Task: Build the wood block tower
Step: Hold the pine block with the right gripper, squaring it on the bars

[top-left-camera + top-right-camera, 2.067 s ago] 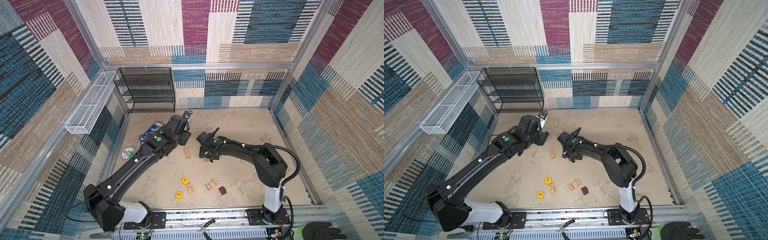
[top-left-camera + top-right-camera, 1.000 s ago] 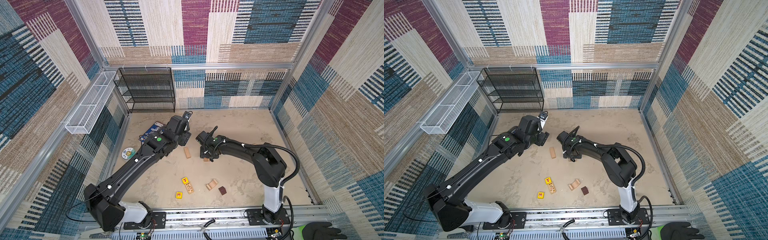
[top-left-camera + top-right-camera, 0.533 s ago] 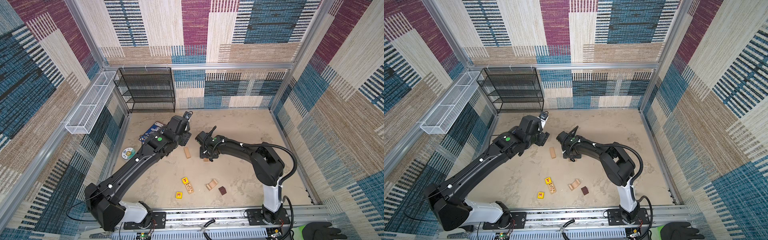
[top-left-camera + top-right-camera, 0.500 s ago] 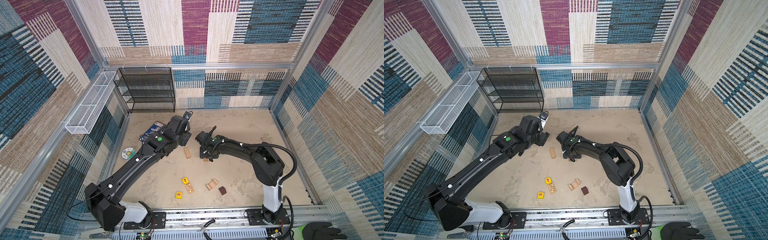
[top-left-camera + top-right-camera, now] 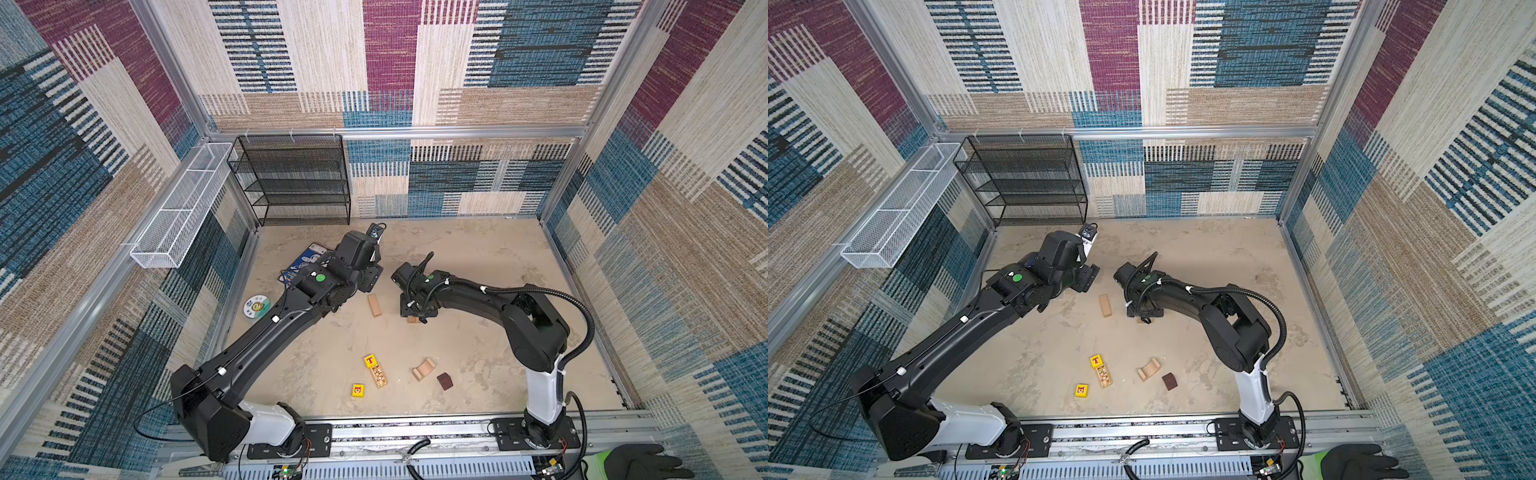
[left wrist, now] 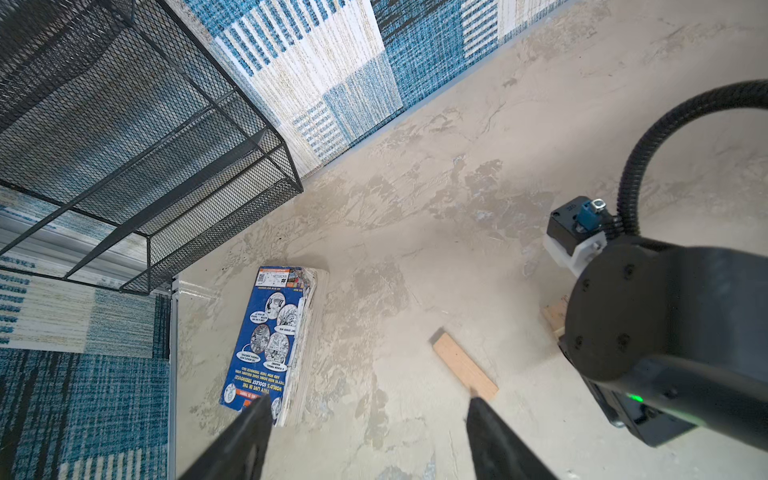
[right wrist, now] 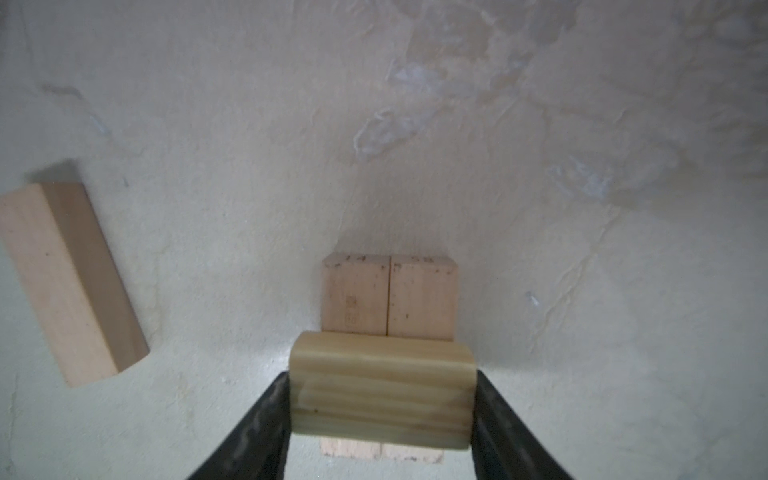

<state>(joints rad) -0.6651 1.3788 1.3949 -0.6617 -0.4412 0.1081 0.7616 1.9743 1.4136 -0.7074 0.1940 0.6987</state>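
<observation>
My right gripper [image 7: 382,390] is shut on a pale wood block [image 7: 382,399], held crosswise over two pale bars [image 7: 390,295] that lie side by side on the floor. Whether the block touches them I cannot tell. In both top views this gripper [image 5: 415,311] is low at mid-floor. A loose pale bar [image 5: 374,305] lies just to its left. My left gripper [image 6: 370,409] is open and empty above the floor, beside that bar [image 6: 463,365]. Near the front lie a yellow T cube [image 5: 370,360], a printed bar [image 5: 379,376], another yellow cube [image 5: 358,390], an arch [image 5: 424,369] and a dark brown cube [image 5: 444,381].
A blue printed packet [image 6: 270,340] lies by the left wall under my left arm, with a round white disc [image 5: 257,306] nearer the front. A black mesh shelf [image 5: 295,178] stands in the back left corner. A white wire basket [image 5: 183,208] hangs on the left wall.
The right arm has edged slightly to the left with its block still held. The left arm has not moved.
</observation>
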